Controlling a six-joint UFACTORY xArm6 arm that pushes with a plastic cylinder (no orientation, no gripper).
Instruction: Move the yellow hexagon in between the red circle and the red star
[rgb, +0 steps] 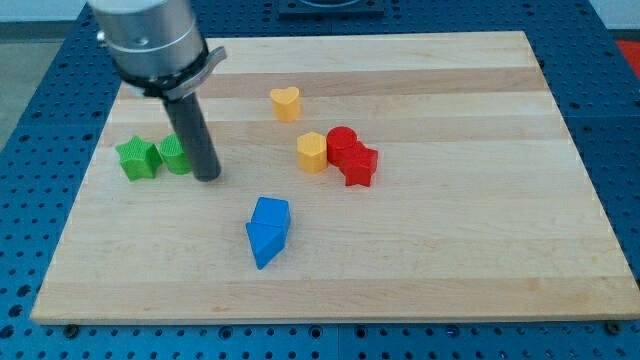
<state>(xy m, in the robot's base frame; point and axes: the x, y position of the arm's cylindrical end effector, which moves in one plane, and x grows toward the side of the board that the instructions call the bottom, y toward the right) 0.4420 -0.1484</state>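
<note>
The yellow hexagon (312, 152) sits near the board's middle, touching the left side of the red circle (342, 143). The red star (359, 165) lies just below and right of the red circle, touching it. My tip (208, 176) rests on the board at the view's left, about 100 px left of the yellow hexagon, right beside a green block (174, 155).
A green star (137, 158) lies left of the green block. A yellow heart (286, 103) lies above the hexagon. Two blue blocks (268, 229) touch each other below the middle. The wooden board (480, 200) ends in edges on all sides.
</note>
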